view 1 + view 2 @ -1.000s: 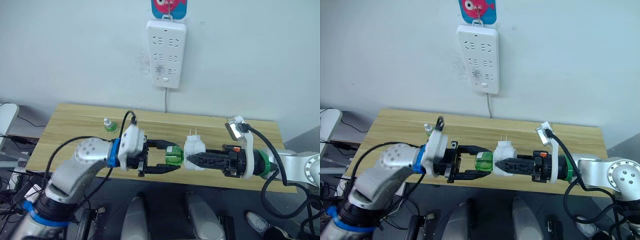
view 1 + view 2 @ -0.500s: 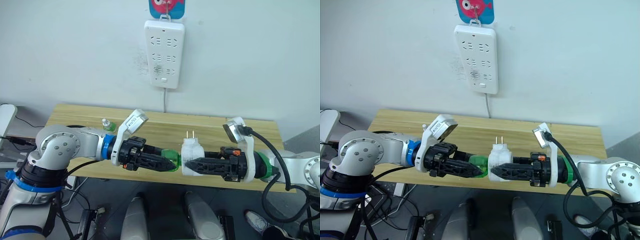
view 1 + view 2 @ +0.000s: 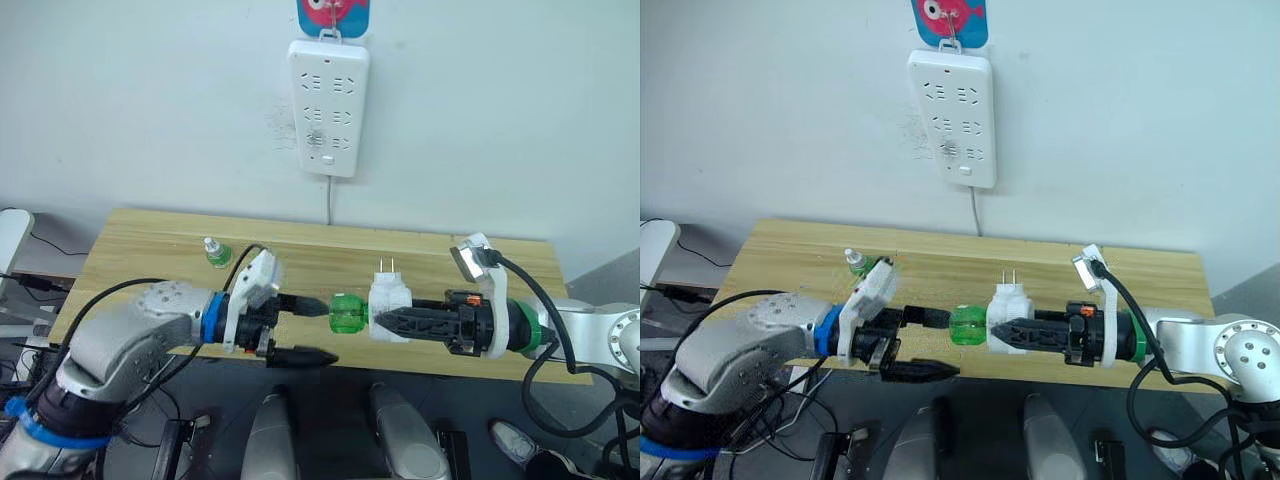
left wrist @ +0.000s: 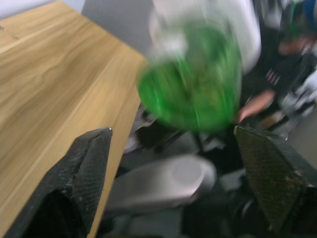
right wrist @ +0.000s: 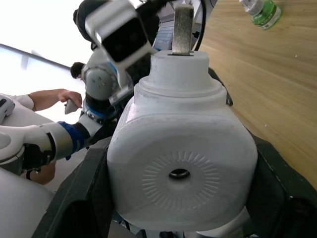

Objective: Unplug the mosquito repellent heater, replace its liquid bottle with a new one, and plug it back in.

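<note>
Right gripper [image 3: 385, 322]: I am seeing it at the centre right of the left eye frame. Its black textured fingers are clamping the heater from both sides.

Mosquito repellent heater [image 3: 385, 300]: a small rounded body of smooth white plastic, held in the air in front of the table edge, with two metal prongs pointing up. In the right wrist view its face [image 5: 181, 173] is showing a round hole with fine ribs radiating around it.

Liquid bottle [image 3: 347, 313]: round, translucent green, sitting at the left side of the heater and touching it, at the centre of the frame. In the left wrist view it is looking like a blurred green ball [image 4: 190, 89], so I cannot tell its neck there.

Left gripper [image 3: 308, 330]: its two black fingers are standing wide apart. The upper tip is reaching almost to the bottle; I cannot tell if it is touching. The lower finger [image 3: 300, 355] is hanging free below it. The bottle is beyond the rough fingertips in the wrist view, and is not squeezed.

New bottle [image 3: 216, 252]: tiny, green, with a pale cap, standing upright on the table in the left part of the frame, well apart from both grippers.

Table [image 3: 150, 250]: light wood with a visible long grain.

Power strip [image 3: 329, 105]: a long white plastic block, hanging on the wall at the top centre, its cable going down behind the table.
</note>
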`<action>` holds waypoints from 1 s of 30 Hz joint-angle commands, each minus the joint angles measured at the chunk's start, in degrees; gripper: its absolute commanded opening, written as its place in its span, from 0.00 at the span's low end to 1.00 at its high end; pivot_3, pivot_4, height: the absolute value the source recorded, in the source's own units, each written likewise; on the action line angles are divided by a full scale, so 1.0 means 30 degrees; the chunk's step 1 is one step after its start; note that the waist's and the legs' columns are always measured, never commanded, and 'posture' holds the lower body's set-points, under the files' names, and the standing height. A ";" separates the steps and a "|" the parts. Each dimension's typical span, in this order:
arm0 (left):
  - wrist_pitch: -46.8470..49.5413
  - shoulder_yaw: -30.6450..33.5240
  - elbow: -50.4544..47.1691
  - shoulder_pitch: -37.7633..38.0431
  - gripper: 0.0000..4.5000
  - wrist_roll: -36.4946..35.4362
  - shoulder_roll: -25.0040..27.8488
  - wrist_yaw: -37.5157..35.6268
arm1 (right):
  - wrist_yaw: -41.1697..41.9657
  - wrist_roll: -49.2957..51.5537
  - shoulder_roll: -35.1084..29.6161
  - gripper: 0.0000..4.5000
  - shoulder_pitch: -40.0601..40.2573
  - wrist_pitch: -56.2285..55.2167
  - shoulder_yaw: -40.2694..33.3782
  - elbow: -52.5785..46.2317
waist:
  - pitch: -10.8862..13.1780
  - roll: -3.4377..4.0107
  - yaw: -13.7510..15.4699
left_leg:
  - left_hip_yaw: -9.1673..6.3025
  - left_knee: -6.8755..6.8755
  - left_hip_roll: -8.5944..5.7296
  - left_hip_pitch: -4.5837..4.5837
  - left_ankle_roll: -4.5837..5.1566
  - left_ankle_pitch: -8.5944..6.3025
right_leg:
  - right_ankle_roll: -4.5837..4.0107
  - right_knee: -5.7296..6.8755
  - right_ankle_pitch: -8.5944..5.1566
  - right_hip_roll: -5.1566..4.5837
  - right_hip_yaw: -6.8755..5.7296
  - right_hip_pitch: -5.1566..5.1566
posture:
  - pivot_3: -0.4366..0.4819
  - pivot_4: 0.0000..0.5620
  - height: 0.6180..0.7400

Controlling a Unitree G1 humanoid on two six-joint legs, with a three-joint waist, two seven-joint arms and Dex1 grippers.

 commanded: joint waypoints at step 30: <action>-1.6530 -0.0187 0.1814 0.1375 0.50 0.6745 -0.5642 -0.0638 | -0.0314 0.0715 0.0131 0.67 -0.0260 0.0068 -0.0181 -0.0523 | 0.0003 -0.0008 0.0328 | 0.0065 0.0028 -0.0002 -0.0003 0.0006 -0.0001 | 0.0042 -0.0007 0.0000 0.0003 0.0090 -0.0011 | 0.22 0.57 0.87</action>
